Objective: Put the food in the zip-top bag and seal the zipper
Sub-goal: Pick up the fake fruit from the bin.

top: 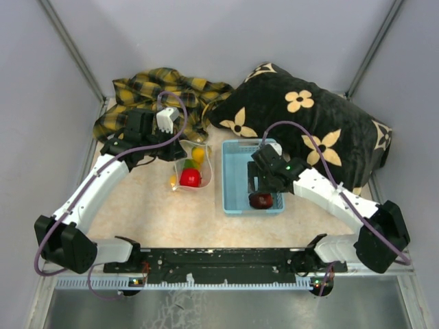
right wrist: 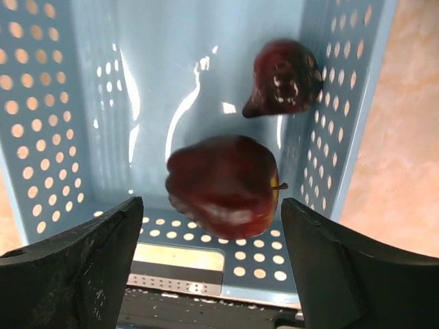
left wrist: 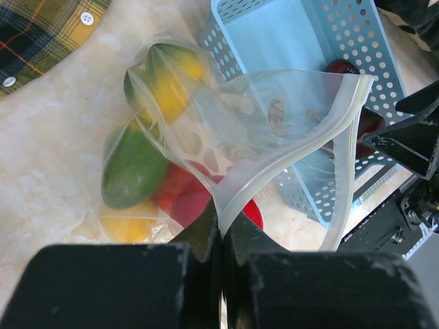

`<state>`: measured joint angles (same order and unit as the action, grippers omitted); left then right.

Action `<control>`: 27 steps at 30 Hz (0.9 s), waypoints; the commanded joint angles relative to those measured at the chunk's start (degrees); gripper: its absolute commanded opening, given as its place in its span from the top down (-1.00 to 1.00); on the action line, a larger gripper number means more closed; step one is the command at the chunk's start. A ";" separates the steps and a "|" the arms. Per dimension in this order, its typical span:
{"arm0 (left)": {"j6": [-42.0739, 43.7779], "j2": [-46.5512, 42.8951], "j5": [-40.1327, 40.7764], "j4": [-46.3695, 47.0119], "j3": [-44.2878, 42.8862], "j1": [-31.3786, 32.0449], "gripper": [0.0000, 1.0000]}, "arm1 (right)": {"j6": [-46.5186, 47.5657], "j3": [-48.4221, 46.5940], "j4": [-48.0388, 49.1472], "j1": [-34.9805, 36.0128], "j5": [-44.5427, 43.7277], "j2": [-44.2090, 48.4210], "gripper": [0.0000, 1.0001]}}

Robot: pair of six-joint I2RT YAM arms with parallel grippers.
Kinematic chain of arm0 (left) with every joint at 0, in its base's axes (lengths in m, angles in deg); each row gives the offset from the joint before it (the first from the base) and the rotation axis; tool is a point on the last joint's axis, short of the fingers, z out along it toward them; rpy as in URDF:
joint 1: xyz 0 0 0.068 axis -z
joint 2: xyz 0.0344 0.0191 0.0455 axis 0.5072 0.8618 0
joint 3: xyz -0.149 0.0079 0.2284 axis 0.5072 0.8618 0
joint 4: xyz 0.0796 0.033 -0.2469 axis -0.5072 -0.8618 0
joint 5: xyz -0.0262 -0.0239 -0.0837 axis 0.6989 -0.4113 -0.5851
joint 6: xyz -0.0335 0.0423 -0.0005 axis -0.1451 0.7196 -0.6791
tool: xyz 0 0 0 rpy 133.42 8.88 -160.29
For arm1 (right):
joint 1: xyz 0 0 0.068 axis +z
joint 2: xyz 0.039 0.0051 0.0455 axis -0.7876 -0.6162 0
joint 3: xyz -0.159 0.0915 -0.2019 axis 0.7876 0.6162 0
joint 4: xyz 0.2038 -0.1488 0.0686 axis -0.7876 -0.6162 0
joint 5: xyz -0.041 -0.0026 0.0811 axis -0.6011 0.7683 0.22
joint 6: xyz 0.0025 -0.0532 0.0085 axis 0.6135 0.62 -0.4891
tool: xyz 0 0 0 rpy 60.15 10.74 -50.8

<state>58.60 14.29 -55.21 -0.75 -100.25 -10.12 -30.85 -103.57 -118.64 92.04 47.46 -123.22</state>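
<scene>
The zip-top bag (left wrist: pixel 274 123), holding toy fruit (left wrist: pixel 134 168) at centre frame, is pinched by its rim in the tightly closed left gripper (left wrist: pixel 221 233); a dark maroon toy apple (right wrist: pixel 223 185) in the light-blue basket (right wrist: pixel 62 103) is framed by the wide-open, empty right gripper (right wrist: pixel 212 240), best lowered centred before closing

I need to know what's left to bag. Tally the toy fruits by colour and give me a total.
Dark maroon fruits: 2, loose in the blue basket
Red fruit: 1, in the zip-top bag
Orange-yellow fruit: 1, in the bag
Green-to-orange fruits: 2, in the bag
Total: 6, as far as the plastic lets me see
</scene>
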 commanded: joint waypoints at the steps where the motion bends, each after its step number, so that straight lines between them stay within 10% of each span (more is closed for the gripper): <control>1: 0.22 0.01 -1.18 1.56 0.21 -0.36 1.00 | -9.10 3.63 0.45 -0.37 -0.53 3.52 -0.64; 9: 0.15 -0.02 -1.60 1.84 0.31 -0.32 1.00 | -6.16 6.27 3.82 -0.34 4.36 4.64 -0.64; 27: 0.12 -0.37 -1.55 1.92 0.39 -0.33 1.00 | 33.03 -9.36 -10.22 0.95 10.42 -5.70 -0.64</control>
<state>58.58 14.29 -55.70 -0.70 -100.03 -10.12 -6.57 -109.85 -126.11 92.12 56.56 -128.31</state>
